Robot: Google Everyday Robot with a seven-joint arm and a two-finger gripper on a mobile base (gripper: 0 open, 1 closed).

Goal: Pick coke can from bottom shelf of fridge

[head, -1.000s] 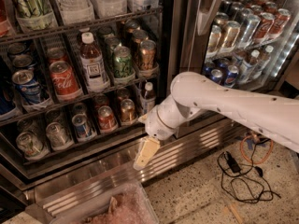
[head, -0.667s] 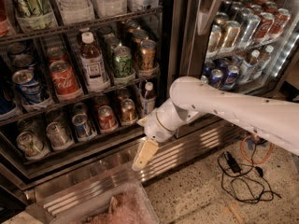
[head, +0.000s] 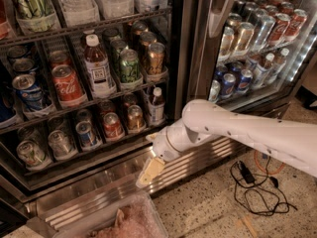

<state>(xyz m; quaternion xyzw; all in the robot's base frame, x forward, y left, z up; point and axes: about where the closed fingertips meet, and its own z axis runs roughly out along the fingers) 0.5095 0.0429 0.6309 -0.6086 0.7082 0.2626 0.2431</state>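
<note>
The fridge (head: pixel 184 58) stands open on its left side, with dark wire racks. On the bottom shelf (head: pixel 69 158), clear lane trays hold small cans. The coke can (head: pixel 113 125), red with a silver top, stands in a lane right of the middle. A copper-orange can (head: pixel 134 117) is to its right and a blue-and-silver can (head: pixel 87 134) to its left. My gripper (head: pixel 150 173), tan-tipped on the white arm (head: pixel 223 128), hangs below and right of the coke can, in front of the ribbed steel base (head: pixel 99 187), touching no can.
The shelf above holds a large red Coca-Cola can (head: pixel 66 85), a white-capped bottle (head: pixel 98 68) and a green can (head: pixel 129 66). The right glass door (head: pixel 257 33) is shut over more cans. Black cables (head: pixel 252 185) lie on the floor. A clear bin (head: pixel 124 222) sits at the bottom.
The arm has sunk a little and the gripper has dropped slightly in front of the steel base. No can has moved.
</note>
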